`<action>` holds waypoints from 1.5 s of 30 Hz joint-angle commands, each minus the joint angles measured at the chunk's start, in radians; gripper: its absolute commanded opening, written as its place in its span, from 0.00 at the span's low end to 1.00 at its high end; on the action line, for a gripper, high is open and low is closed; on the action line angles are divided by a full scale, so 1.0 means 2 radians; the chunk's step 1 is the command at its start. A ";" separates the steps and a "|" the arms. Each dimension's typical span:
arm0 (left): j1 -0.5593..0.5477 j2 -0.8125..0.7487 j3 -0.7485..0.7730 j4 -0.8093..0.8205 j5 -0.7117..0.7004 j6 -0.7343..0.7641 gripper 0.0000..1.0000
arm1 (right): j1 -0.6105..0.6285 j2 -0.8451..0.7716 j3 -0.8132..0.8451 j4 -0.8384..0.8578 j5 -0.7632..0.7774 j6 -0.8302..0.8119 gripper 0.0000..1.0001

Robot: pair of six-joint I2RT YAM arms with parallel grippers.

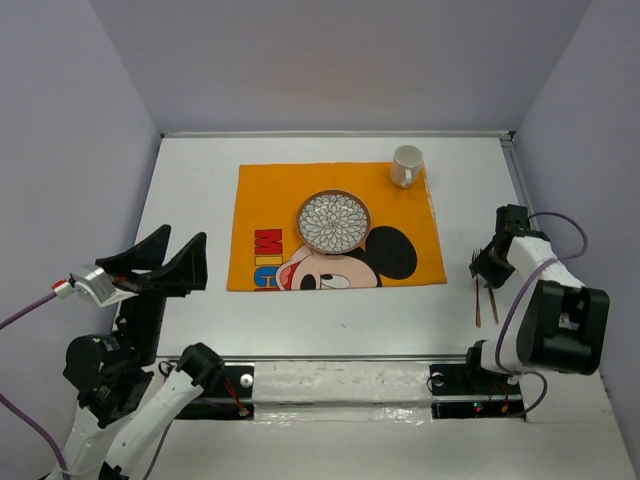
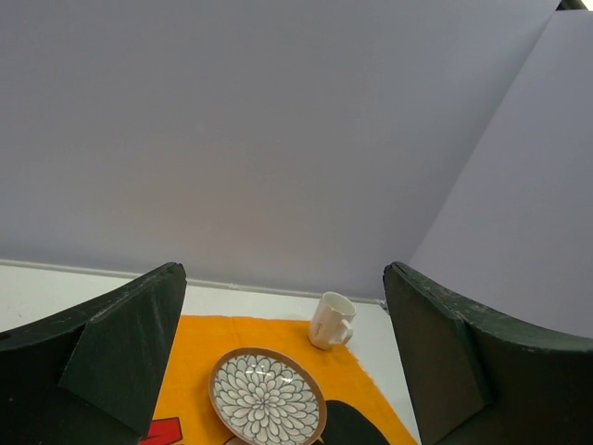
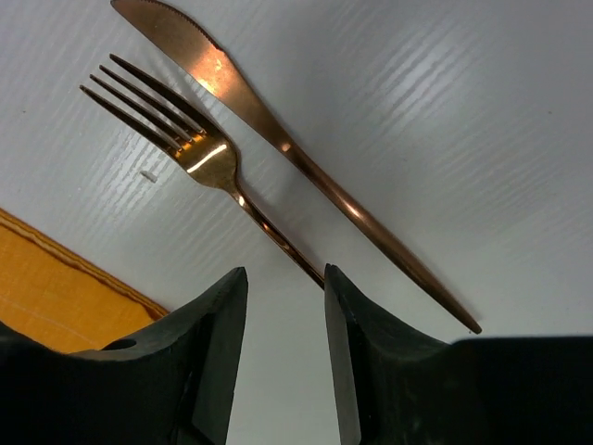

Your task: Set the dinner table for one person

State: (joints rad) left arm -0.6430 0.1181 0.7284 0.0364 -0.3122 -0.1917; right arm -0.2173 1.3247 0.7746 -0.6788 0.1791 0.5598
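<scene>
— Since the dinner table (image 1: 185, 180) takes up nearly the whole floor between the walls, how much of it lies bare?
— A broad white strip left of the orange placemat (image 1: 262, 200), one about as broad to its right, and a band along the near edge in front of the arm bases. Walls close off the left, far and right sides.
— And on the cloth?
— A patterned plate (image 1: 334, 221) sits near its middle, and a white mug (image 1: 406, 165) at its far right corner.
— The left gripper (image 1: 170, 252)?
— Raised over the left strip, jaws spread wide, holding nothing.
— The right gripper (image 3: 284, 283)?
— Low over the right strip, jaws only part-way apart. A copper fork (image 3: 208, 158) and knife (image 3: 269, 120) lie side by side there, just clear of the placemat's right edge. The fork's handle runs into the narrow gap; whether a pad touches it, I cannot tell.
</scene>
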 commanded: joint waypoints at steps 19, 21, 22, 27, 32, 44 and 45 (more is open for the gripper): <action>-0.021 -0.017 0.009 0.016 -0.023 0.017 0.99 | 0.011 0.112 0.031 0.020 -0.054 -0.038 0.10; -0.021 -0.013 0.009 0.017 -0.022 0.018 0.99 | 0.016 0.115 0.031 0.023 -0.054 -0.038 0.05; -0.021 -0.011 0.009 0.017 -0.021 0.018 0.99 | 0.030 0.115 0.034 0.023 -0.054 -0.038 0.04; -0.017 -0.004 0.009 0.019 -0.016 0.016 0.99 | 0.063 0.115 0.043 0.024 -0.047 -0.042 0.00; -0.013 0.001 0.008 0.019 -0.015 0.015 0.99 | 0.092 0.087 0.058 0.023 -0.012 -0.042 0.00; -0.002 0.019 0.007 0.018 -0.014 0.017 0.99 | 0.181 0.003 0.156 -0.010 0.032 -0.049 0.00; -0.001 0.022 0.007 0.018 -0.013 0.017 0.99 | 0.196 0.007 0.163 -0.010 0.033 -0.045 0.00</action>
State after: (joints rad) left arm -0.6590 0.1253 0.7284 0.0330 -0.3473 -0.1795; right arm 0.0837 1.3422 1.0096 -0.6960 0.2337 0.4660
